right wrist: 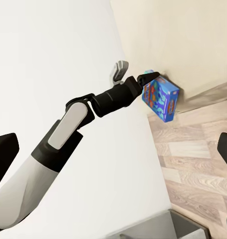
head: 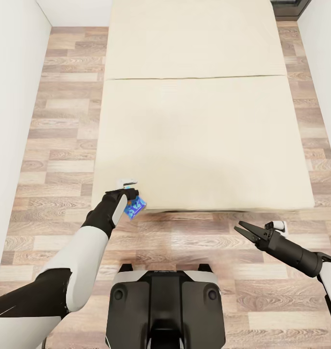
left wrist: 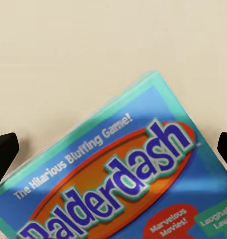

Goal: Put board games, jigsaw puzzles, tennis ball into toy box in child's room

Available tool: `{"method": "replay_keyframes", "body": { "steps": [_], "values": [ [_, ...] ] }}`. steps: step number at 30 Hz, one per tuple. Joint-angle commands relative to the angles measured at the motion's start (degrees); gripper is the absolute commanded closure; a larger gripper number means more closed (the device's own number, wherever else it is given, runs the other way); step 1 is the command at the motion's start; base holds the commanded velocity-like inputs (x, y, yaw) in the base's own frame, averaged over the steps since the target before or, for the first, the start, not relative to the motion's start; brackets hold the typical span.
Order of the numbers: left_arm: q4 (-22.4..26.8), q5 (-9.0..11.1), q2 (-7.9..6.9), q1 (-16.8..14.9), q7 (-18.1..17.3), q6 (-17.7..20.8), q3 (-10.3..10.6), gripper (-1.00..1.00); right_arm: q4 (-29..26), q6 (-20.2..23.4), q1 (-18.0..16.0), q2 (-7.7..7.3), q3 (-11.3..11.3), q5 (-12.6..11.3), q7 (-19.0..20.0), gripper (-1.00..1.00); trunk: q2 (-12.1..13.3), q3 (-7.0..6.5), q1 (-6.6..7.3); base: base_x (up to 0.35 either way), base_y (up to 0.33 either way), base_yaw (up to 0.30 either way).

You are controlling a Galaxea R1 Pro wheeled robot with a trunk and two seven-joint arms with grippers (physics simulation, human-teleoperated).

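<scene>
Bright, even, shadowless simulator light throughout; the left wrist view's close-up print looks slightly soft.

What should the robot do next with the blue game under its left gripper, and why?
Probably grip it, lift it a bit and pull it back from the bed. The left gripper is open over the blue Balderdash board game at the bed's near corner, hanging off the edge, so it likely needs carrying away.
</scene>
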State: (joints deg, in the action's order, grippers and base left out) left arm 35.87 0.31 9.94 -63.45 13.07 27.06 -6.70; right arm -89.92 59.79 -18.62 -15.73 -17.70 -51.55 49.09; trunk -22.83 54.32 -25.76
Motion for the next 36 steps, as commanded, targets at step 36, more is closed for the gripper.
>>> {"method": "replay_keyframes", "body": {
  "steps": [36],
  "values": [
    [5.6,0.3,-0.07,0.0,0.3,0.6,-0.7,-1.0,0.0,0.2,0.0,-0.01,-0.1,0.2,0.3,-1.0,-0.1,0.06,-0.02,-0.01,0.0,0.0]
  ]
}}
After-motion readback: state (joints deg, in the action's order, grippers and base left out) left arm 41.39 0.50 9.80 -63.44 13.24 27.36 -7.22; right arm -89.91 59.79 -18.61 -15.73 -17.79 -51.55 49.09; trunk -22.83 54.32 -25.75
